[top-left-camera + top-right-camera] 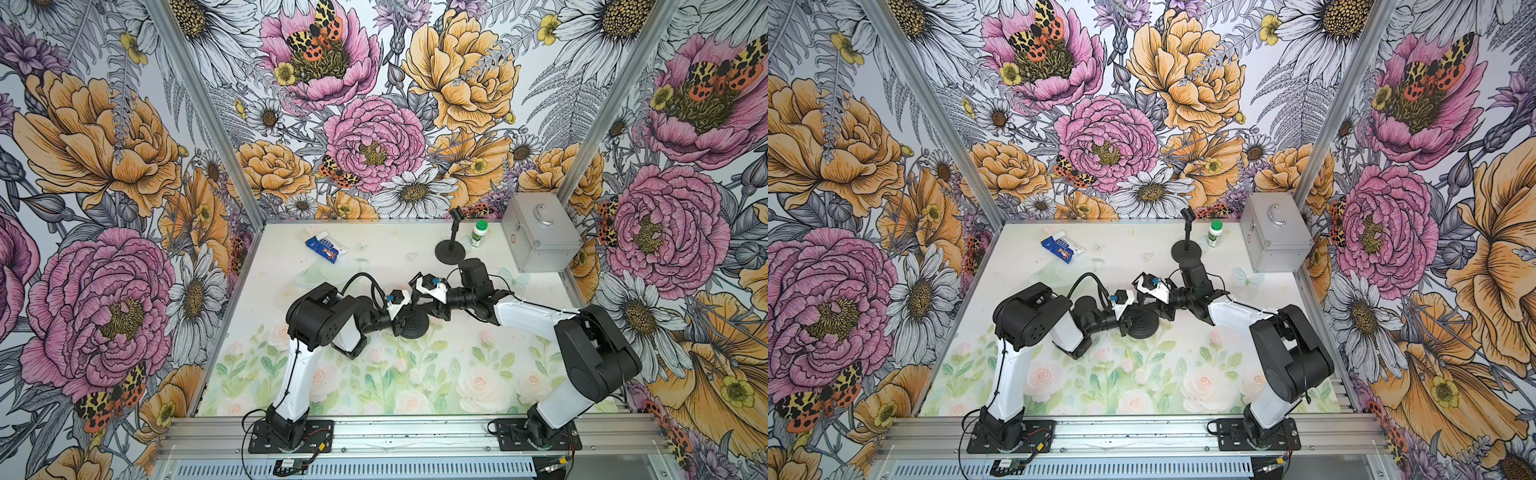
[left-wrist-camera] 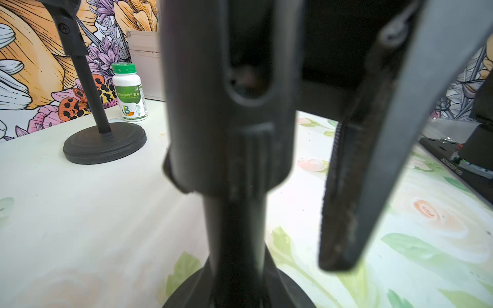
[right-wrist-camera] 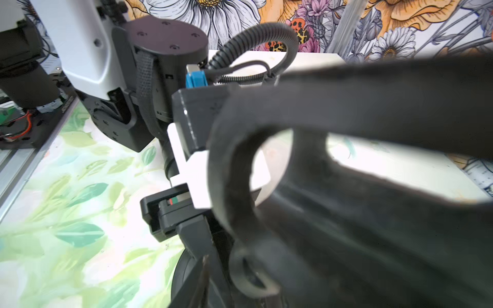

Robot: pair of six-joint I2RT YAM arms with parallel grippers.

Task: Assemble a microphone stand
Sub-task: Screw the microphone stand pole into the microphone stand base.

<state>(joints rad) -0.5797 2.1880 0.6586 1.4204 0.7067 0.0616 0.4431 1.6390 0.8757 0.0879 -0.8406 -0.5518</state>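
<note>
Shut case at 1 o'clock, contents hidden. Beside it, spare stand and capped bottle. Dead centre, stand upright, pole clamped by left gripper. Both its fingers seen from the left wrist. Right gripper at the clip, jaws part open.

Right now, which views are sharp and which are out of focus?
Both top views: sharp, evenly lit. Left wrist view: near stand pole blurred, green-capped bottle crisp. Right wrist view: black clip up close badly out of focus.
</note>
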